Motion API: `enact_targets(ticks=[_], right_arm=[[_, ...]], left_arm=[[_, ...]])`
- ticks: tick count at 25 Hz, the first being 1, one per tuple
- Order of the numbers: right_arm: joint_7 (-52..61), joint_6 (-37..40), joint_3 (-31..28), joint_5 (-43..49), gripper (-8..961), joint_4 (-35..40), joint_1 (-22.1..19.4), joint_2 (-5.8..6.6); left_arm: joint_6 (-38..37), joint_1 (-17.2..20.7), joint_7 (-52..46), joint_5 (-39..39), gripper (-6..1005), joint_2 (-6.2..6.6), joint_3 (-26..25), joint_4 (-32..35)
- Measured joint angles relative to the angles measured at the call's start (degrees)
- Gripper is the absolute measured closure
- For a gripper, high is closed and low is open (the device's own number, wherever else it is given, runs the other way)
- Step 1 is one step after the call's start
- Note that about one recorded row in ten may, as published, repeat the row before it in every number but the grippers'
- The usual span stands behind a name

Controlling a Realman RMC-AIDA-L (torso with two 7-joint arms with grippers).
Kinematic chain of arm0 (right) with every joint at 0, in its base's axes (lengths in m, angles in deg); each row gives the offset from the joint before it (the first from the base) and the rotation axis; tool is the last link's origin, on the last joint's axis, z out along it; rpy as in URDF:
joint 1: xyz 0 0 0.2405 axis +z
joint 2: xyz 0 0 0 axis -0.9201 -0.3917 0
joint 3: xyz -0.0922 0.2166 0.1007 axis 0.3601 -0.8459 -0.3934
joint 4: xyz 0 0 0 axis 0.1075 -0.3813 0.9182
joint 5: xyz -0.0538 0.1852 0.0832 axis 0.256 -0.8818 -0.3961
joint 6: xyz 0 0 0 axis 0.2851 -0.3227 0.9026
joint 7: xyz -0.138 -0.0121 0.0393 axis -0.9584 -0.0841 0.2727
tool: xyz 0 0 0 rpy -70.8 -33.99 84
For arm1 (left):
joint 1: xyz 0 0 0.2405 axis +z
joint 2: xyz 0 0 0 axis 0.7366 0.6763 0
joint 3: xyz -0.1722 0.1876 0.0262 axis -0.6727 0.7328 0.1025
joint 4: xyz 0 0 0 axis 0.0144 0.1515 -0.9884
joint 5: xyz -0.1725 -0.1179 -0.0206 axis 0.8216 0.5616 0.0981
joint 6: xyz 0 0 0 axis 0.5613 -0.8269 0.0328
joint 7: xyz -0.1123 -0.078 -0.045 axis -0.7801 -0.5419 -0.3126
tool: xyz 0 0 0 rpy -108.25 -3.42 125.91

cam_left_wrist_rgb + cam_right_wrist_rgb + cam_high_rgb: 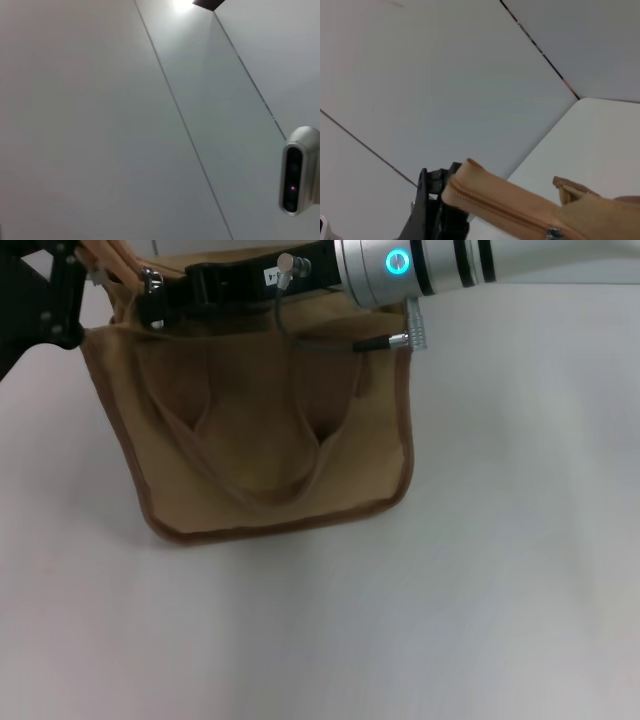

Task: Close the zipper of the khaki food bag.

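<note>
Khaki bag (pixel 270 440) on the white counter (pixel 500 540), flat side up, handle loop (pixel 262 490) lying on the front. Right claw (pixel 152 302) reaching across the bag's top edge, at the silver slider (pixel 151 282) near the left corner; clamped or not, cannot tell. Left claw (pixel 45 300) at the bag's left end, holding up the tan zipper (pixel 495 200) end, clamped on it. Slider (pixel 553 232) shiny on the zipper
</note>
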Motion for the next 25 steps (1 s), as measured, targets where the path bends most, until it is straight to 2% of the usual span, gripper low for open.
enact_targets(ticks=[8, 17, 25], right_arm=[[-0.04, 0.12, 0.09, -0.02, 947, 2.3, -2.54, 0.13], [-1.47, 0.59, 0.16, -0.01, 951, 3.42, -3.49, 0.12], [-1.53, 0.42, 0.14, -0.01, 952, 8.37, -8.1, 0.2]], left_arm=[[0.56, 0.45, 0.0, 0.07, 939, 0.07, -1.01, -0.32], [1.06, 0.53, 0.04, 0.27, 938, -0.01, -1.04, -0.58], [4.66, 1.17, 0.08, 2.25, 937, -0.06, -1.4, -0.7]])
